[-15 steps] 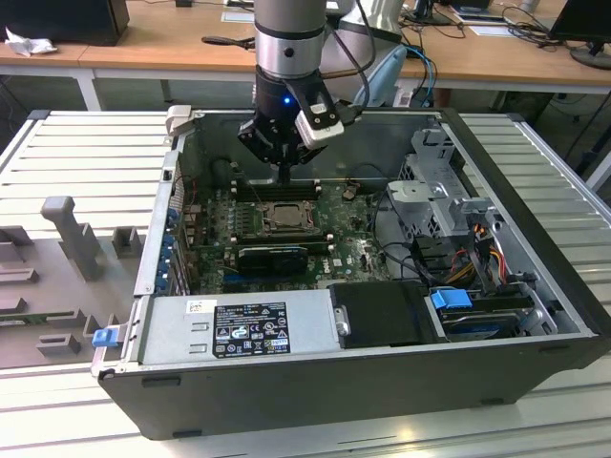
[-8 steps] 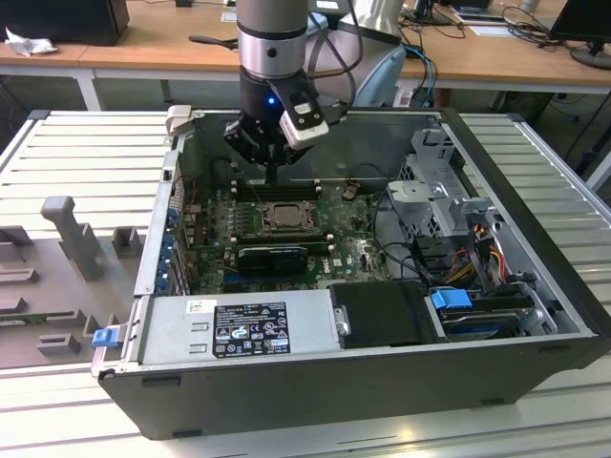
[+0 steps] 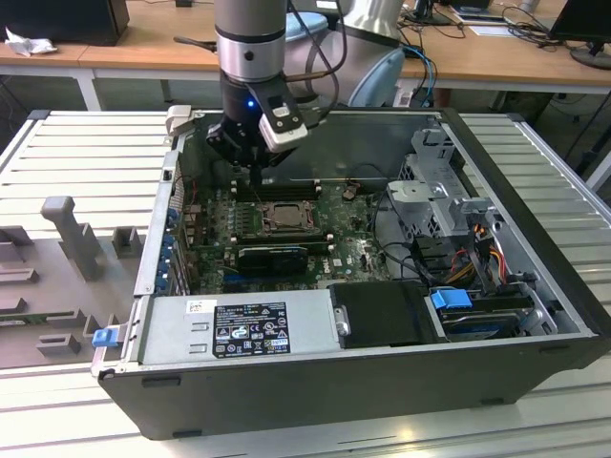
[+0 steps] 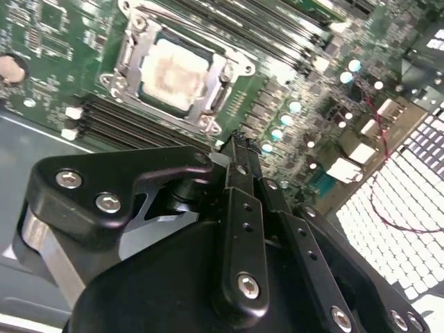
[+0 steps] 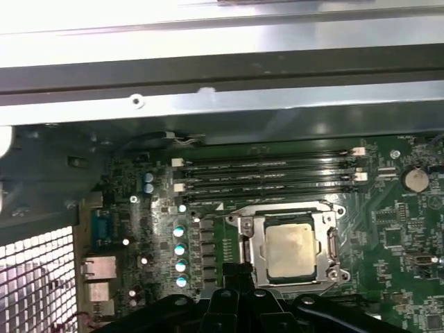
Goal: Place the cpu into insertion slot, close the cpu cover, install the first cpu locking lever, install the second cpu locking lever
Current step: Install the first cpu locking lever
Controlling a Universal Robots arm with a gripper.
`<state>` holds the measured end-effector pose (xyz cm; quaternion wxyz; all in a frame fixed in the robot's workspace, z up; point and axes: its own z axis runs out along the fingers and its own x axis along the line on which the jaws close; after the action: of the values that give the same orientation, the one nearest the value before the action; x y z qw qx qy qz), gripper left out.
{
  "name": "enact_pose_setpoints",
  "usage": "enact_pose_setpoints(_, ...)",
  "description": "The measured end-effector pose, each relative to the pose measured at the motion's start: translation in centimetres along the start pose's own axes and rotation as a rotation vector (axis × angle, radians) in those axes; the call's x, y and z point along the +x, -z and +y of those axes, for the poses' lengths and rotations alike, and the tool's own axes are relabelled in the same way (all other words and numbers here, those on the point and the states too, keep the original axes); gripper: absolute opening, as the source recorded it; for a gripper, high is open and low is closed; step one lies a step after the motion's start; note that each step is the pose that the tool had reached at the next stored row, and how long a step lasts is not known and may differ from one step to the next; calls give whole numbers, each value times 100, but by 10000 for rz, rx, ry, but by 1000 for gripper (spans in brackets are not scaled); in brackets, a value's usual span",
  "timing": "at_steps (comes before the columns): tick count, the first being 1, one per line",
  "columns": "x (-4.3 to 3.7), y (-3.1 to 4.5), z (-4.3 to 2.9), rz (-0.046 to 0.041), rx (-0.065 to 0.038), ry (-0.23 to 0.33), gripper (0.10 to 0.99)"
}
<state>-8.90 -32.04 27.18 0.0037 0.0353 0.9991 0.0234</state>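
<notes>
The cpu point(image 5: 290, 251) lies in the insertion slot point(image 5: 243, 244) on the green motherboard, its dull silver top showing, also seen in the second wrist view point(image 4: 175, 73). The cpu cover point(image 5: 284, 210) lies flat around it as a silvery frame. In the exterior view the slot point(image 3: 284, 217) sits mid-board inside the open computer case. My gripper point(image 3: 257, 177) hangs just behind the slot, over the memory slots, a little above the board. Its fingertips point(image 4: 238, 144) are pressed together with nothing between them, and they stand beside the slot's corner without touching it.
Long black memory slots point(image 5: 270, 177) run behind the socket. A long black card point(image 3: 272, 258) lies in front of it. The power supply point(image 3: 239, 329), drive cage point(image 3: 439, 191) and loose cables point(image 3: 477, 239) crowd the case. Grey fixtures point(image 3: 67, 229) stand on the table at the exterior view's left.
</notes>
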Motion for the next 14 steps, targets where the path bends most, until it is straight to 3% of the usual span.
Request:
enact_pose_setpoints(6,250,-58,18,3,3,3,106)
enact_pose_setpoints(8,284,-94,81,1,0,3,106)
enact_pose_setpoints(10,301,-164,220,2,1,11,106)
enact_pose_setpoints(11,303,-172,255,3,2,18,106)
enact_pose_setpoints(14,301,-178,289,2,1,21,106)
